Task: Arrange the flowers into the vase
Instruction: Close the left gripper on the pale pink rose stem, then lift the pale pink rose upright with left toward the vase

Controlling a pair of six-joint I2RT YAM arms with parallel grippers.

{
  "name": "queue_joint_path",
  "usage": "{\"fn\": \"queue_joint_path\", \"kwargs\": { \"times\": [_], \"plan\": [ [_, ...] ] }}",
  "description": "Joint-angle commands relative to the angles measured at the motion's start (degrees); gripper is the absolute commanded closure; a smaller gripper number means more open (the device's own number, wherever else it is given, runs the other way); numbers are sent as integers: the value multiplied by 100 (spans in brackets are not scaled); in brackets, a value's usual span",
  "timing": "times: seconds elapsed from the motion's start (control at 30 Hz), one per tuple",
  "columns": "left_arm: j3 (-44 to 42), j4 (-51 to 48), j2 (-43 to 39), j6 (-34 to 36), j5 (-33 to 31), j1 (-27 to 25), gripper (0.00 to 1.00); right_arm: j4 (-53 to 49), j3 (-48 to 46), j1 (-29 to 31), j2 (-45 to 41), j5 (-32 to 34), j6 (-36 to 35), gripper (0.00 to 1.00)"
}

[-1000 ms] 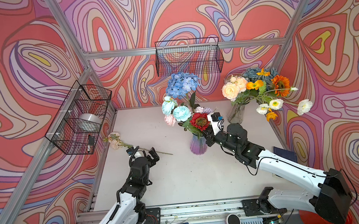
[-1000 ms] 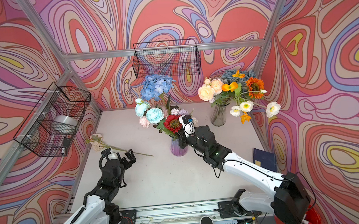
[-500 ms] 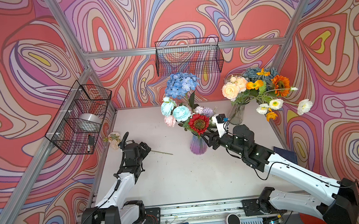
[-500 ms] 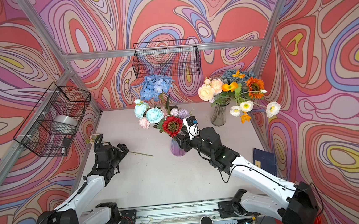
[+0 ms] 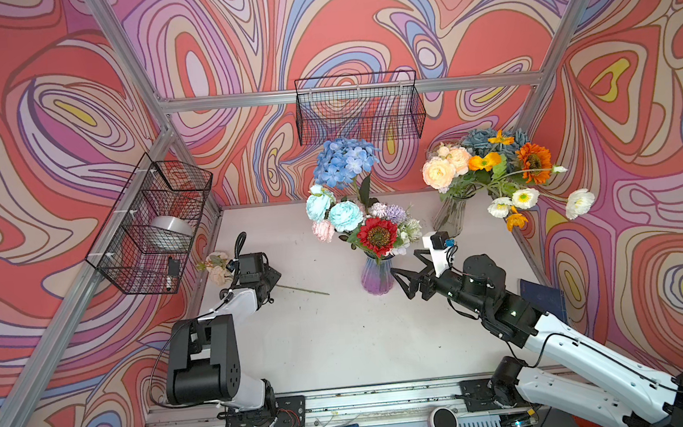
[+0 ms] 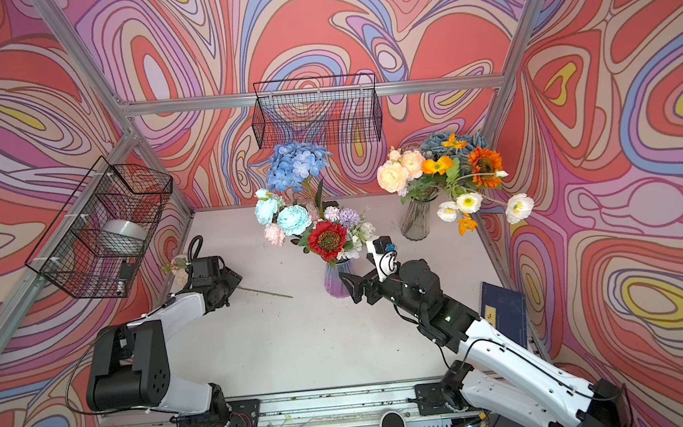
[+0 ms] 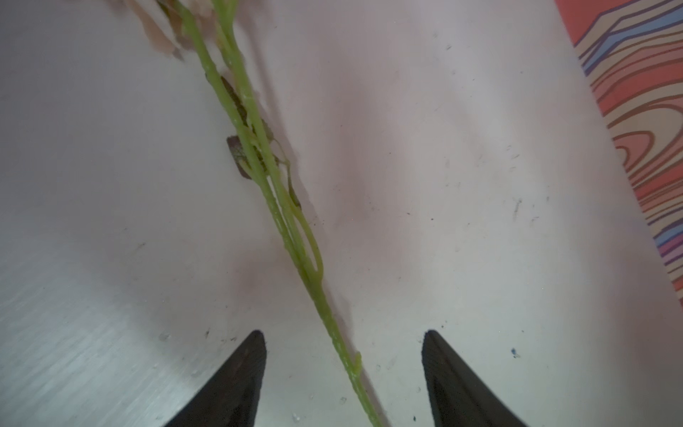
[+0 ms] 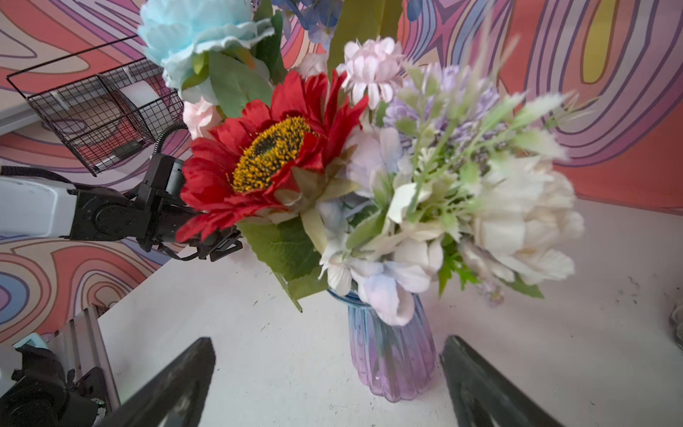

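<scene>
Logging positions of both arms.

Left gripper (image 7: pixel 343 334): jaws parted, one finger on each side of the loose flower (image 7: pixel 292 236). The wrist view shows a gap between the green stem and each fingertip, so nothing is grasped. In both top views the loose flower (image 5: pixel 302 289) lies flat on the table (image 5: pixel 341 339) near its left edge. Its pale peach head is toward that edge and the bare stem end points toward the middle. The gripper sits low over the part of the stem nearest the head.

Right gripper (image 5: pixel 406 267): jaws spread wide, empty. It is just beside the purple-blue vase (image 5: pixel 376 278) on that vase's right, fingers pointing at it. Contact cannot be told.

The purple-blue vase stands upright about mid-table. It holds a blue hydrangea (image 5: pixel 344 162), light-blue heads (image 5: pixel 344 216), a pink head (image 5: pixel 323 230), lilac heads (image 5: pixel 394 213), a red sunflower (image 8: pixel 269 155) and white blooms (image 8: pixel 525 222).

A clear glass vase (image 5: pixel 450 214) stands near the far right corner of the table, holding peach, orange and white flowers.
</scene>
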Motion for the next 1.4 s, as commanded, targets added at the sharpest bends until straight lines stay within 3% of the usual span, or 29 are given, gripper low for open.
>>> {"fn": "queue_joint_path", "kwargs": {
  "times": [0.0,0.23,0.43,0.7,0.9,1.13,1.37],
  "plan": [
    [300,-287,335,-117,-261,50,33,-291,-119,13,-122,175,-115,1],
    [786,-278,1023,-60,-288,137,43,-394,-247,15,-315,376,-151,2],
    [988,-317,1450,-69,-177,173,61,-505,-218,20,-444,531,-180,1],
    [944,-293,1636,-175,-132,187,69,-543,-221,23,-542,650,-258,2],
    [1059,-325,1730,-88,-6,183,100,-469,-379,19,-546,729,-322,1],
    [1017,-171,1523,-136,236,183,100,-359,-543,20,-494,910,-488,2],
    [806,40,510,-91,367,-43,100,86,-739,21,-198,703,-752,2]
  ]
}}
